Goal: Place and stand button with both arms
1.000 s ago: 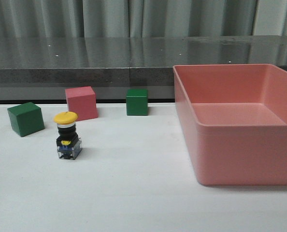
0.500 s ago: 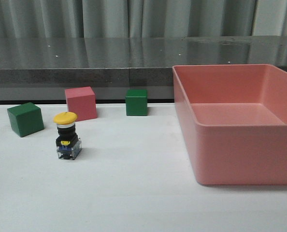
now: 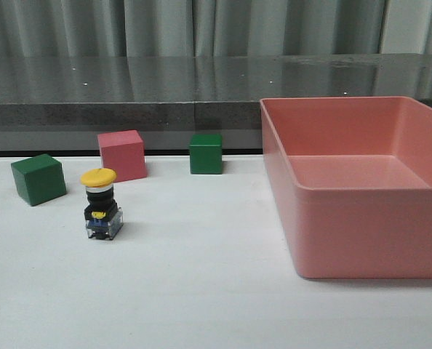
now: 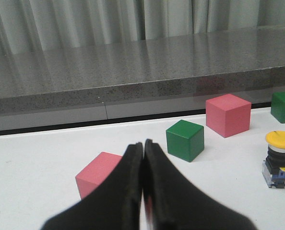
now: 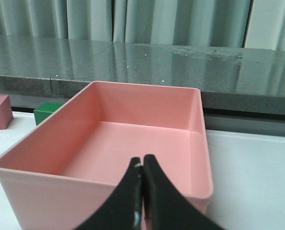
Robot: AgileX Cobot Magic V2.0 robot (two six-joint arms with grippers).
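Note:
The button [image 3: 102,206] stands upright on the white table at the left, yellow cap on top, clear base down. It also shows in the left wrist view [image 4: 278,159], off to one side of my left gripper [image 4: 143,143], which is shut and empty. My right gripper [image 5: 142,160] is shut and empty in front of the pink bin. Neither arm shows in the front view.
A large pink bin [image 3: 332,218] fills the right of the table, also in the right wrist view [image 5: 104,187]. A green cube [image 3: 38,178], a pink cube [image 3: 121,154] and a second green cube [image 3: 206,153] stand behind the button. Another pink cube [image 4: 97,172] lies by my left gripper.

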